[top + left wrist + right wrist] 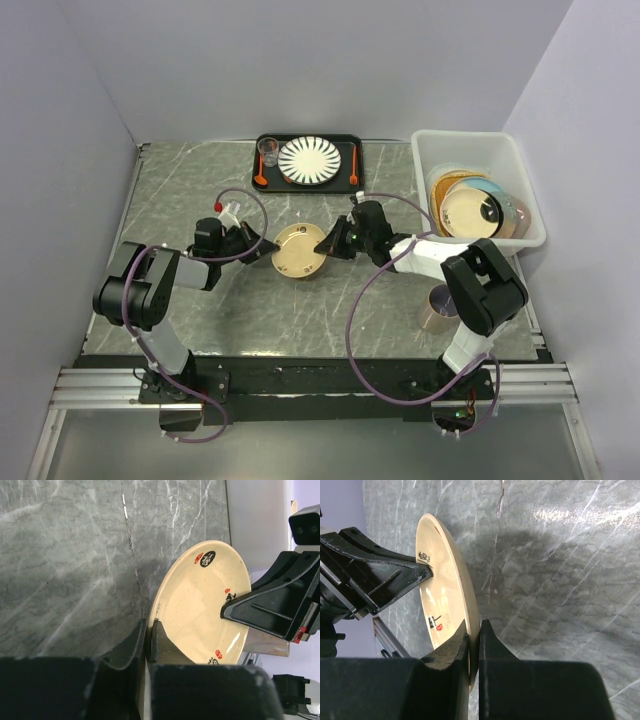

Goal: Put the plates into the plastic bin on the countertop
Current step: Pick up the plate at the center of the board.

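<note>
1. Black fingers [131, 647] of the left gripper [148, 640] fill the bottom of its wrist view; they are pressed onto the near rim of a cream plate [200, 610], one finger on each face of the rim.
2. Opposite, the right gripper [474, 640] pinches the other edge of the same plate in the same way; so both claws are clamped on it from opposite sides.
3. From above, that plate sits between the two grippers near the middle of the countertop [300, 325]; its cream face carries small red and black marks; whether its base touches the stone I cannot tell.
4. Off to the far right stands the plastic bin [465, 137], well apart from the held plate; stacked plates [475, 207] lie inside it, leaning against one another.
5. At the back edge lies a black tray [345, 185] with a striped plate [309, 159], a glass [268, 151] and orange utensils [260, 172].
6. A metal cup [437, 306] stands beside the right arm's elbow.
</note>
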`<act>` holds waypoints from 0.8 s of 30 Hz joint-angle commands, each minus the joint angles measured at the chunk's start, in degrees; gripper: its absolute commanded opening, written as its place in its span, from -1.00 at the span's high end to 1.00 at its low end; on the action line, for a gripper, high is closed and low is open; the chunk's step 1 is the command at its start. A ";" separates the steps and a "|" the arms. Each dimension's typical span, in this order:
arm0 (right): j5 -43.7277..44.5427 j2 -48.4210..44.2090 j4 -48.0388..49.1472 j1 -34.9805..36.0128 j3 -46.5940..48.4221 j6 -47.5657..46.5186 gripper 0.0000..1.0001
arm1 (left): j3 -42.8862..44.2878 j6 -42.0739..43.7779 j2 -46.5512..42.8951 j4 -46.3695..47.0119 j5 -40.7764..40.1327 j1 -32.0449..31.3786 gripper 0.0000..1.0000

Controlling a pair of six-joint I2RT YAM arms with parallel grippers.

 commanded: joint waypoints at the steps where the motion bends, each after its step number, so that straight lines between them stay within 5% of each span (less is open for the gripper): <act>1: -0.40 0.22 2.52 0.71 2.46 -1.28 1.00 | 0.29 0.47 -2.35 1.64 2.11 -0.75 0.72; 10: -0.40 -0.92 2.00 0.62 2.63 -1.54 1.00 | 0.46 0.73 -2.43 1.65 2.37 -0.67 -0.58; 13: -0.14 -1.27 1.47 0.62 2.89 -1.81 1.00 | 0.11 1.17 -3.22 1.29 1.58 -0.67 -0.86; 24: 0.30 -1.97 0.15 -0.08 3.51 -2.77 1.00 | -1.03 1.70 -5.86 0.59 -0.44 -0.67 -0.99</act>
